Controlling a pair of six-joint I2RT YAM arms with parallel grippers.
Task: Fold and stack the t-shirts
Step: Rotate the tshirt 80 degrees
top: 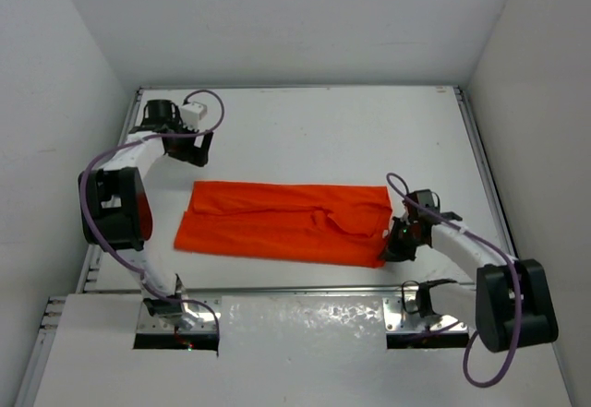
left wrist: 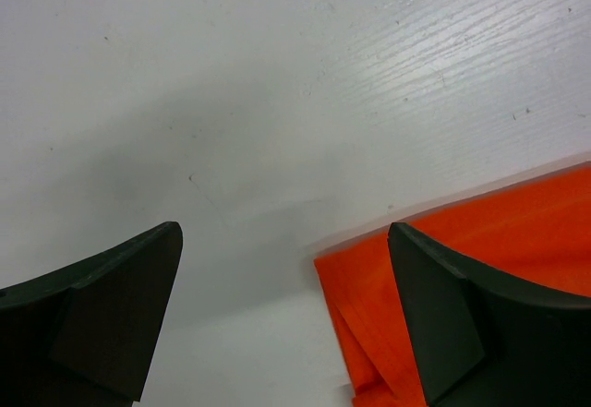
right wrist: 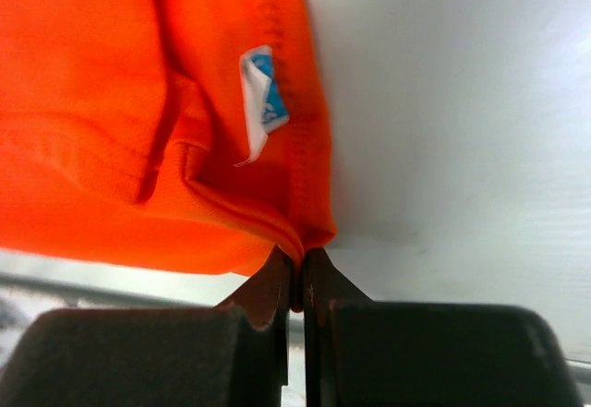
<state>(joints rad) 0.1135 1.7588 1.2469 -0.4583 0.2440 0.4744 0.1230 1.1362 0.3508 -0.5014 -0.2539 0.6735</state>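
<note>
The t-shirt (top: pixel 282 222) is spread flat, partly folded, at the middle of the white surface (top: pixel 323 121). Its edge at 4 o'clock is pinched by the right claw (top: pixel 399 241), whose jaws are closed tight on a fold of cloth. The left claw (top: pixel 189 149) is held wide apart and empty, just beyond the t-shirt's 11 o'clock corner.

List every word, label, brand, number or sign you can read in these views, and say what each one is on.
Sewn-in tag, blue and white, on the orange t-shirt just above the edge clamped by the right pincer: its print is too blurred to read.
No other text: nothing else in the three views carries a readable word, number or sign.
</note>
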